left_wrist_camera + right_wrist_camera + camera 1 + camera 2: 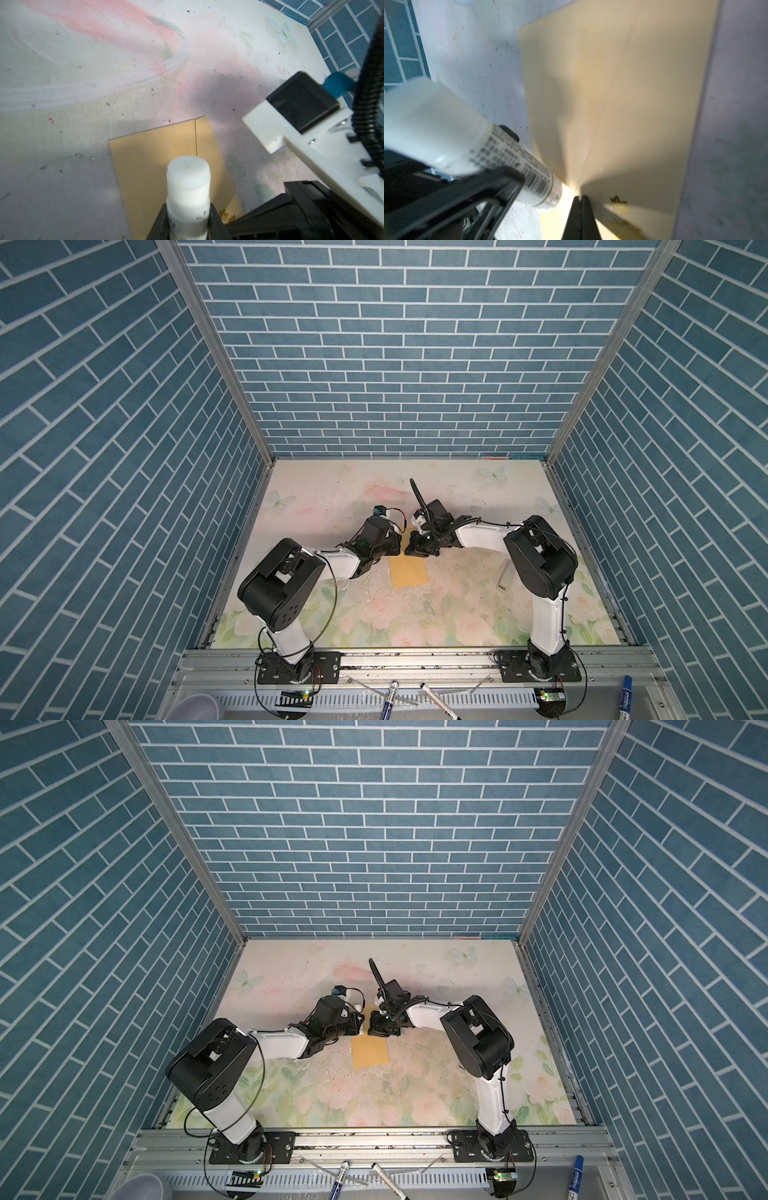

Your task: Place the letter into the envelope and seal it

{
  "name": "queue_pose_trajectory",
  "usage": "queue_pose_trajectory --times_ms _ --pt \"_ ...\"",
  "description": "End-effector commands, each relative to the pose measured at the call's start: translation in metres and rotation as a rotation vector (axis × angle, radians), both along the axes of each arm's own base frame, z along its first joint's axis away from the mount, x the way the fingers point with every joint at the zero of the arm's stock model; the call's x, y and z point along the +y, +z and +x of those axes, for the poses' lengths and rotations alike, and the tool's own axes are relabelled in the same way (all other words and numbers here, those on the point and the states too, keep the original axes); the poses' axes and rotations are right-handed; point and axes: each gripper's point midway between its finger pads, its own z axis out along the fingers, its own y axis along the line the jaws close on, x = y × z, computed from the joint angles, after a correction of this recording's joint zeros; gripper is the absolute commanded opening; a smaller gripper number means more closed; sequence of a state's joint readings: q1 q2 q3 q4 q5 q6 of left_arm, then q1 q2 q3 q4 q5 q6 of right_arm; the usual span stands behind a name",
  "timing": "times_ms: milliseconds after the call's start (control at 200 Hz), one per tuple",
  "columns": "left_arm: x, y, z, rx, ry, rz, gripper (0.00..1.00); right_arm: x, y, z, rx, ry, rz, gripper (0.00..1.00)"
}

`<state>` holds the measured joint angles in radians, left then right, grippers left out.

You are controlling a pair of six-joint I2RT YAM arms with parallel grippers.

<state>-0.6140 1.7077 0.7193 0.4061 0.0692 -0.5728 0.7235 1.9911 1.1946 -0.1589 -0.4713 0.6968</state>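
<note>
Envelope (409,576): golden-tan paper, lying flat near the middle of the counter (457,605) and showing in both top views (370,1052); its far part is sitting under the two hands.
Left hand (188,209): gripping a white glue stick (188,187) round its body, with a black finger pressing on each side, and holding it above the envelope.
Glue stick: showing small print and a barcode in the right wrist view (512,158); one end is pointing toward the envelope, just beside the tips of the right hand. Whether that end is touching the paper cannot be told.
Right hand (580,199): closed tight, its black tips pinching an edge of the envelope's paper next to the dark-gold emblem (617,200); the paper is bending toward the tips there and casting a shadow.
Arms: both are reaching inward from the front rail, so the left hand and the right hand are facing each other almost tip to tip over the envelope.
Small white piece (505,578): lying on the counter by the right arm's elbow, well apart from the envelope.
Markers (388,701): lying on the metal ledge in front of the counter, away from the work.
</note>
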Motion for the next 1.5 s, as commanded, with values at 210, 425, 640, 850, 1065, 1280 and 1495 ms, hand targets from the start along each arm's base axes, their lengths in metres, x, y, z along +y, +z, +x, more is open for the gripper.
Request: queue_pose_trajectory --times_ms 210,425,640,850,1065,1280,1495 --pt "0.009 -0.018 -0.007 0.038 0.015 0.048 0.0 -0.03 -0.027 -0.032 0.072 0.056 -0.148 0.0" --pt "0.009 -0.019 -0.007 0.035 0.015 0.051 0.0 -0.044 -0.033 -0.046 0.094 0.057 -0.178 0.0" --pt "0.009 -0.018 -0.007 0.035 0.016 0.052 0.0 -0.057 -0.036 -0.06 0.123 0.059 -0.199 0.0" --pt "0.01 -0.018 -0.006 0.03 0.019 0.052 0.0 -0.068 -0.034 -0.073 0.136 0.06 -0.214 0.0" --pt "0.009 -0.017 -0.005 0.027 0.019 0.05 0.0 -0.065 -0.03 -0.068 0.12 0.051 -0.204 0.0" --pt "0.009 -0.016 -0.004 0.023 0.02 0.046 0.0 -0.044 -0.019 -0.047 0.081 0.021 -0.146 0.0" --pt "0.009 -0.016 -0.004 0.021 0.02 0.045 0.0 -0.027 -0.013 -0.024 0.041 -0.02 -0.101 0.0"
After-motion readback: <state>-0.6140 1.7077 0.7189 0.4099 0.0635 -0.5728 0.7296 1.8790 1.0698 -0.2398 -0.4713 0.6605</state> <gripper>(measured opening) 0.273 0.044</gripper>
